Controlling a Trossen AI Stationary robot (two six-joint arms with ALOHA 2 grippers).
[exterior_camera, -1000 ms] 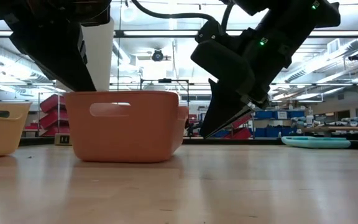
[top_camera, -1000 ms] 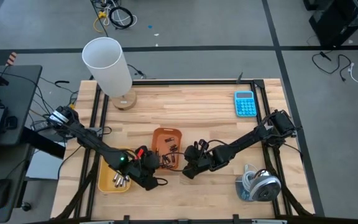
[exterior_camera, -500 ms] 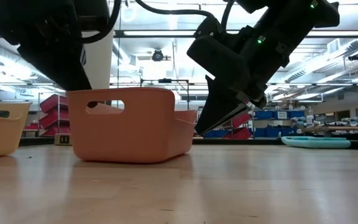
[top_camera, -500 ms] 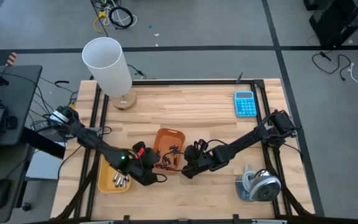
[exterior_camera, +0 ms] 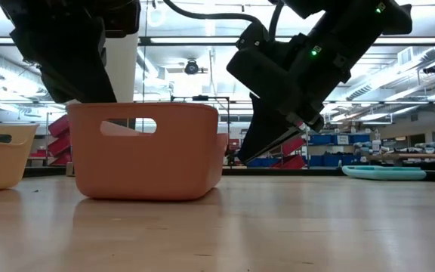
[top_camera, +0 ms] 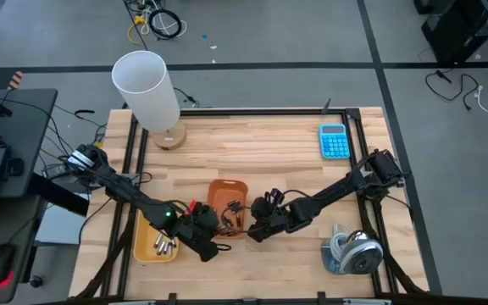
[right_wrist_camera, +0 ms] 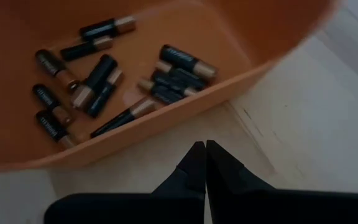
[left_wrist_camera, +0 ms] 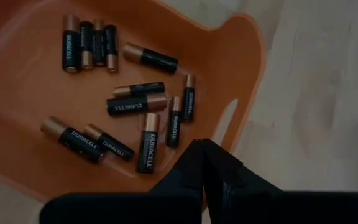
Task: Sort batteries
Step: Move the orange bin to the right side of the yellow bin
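Just ahead of the left gripper (left_wrist_camera: 202, 163), pinched shut and empty, lie dark batteries (left_wrist_camera: 137, 104) in the orange bin (left_wrist_camera: 244, 74), axes scattered. Right gripper (right_wrist_camera: 204, 163), likewise shut, waits outside the rim.

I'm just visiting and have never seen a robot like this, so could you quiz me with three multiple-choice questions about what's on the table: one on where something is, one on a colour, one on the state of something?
1. Where is the calculator?
A. at the table's far right corner
B. inside the orange bin
C. beside the white cylinder

2. What colour is the bin holding the dark batteries?
A. blue
B. orange
C. white

3. How are the left gripper and the right gripper?
A. both wide open
B. both shut, holding nothing
C. each holding a battery

Answers:
1 A: the high view shows it alone near that corner.
2 B: both wrist views show orange walls.
3 B: in each wrist view the fingers meet with nothing between them.
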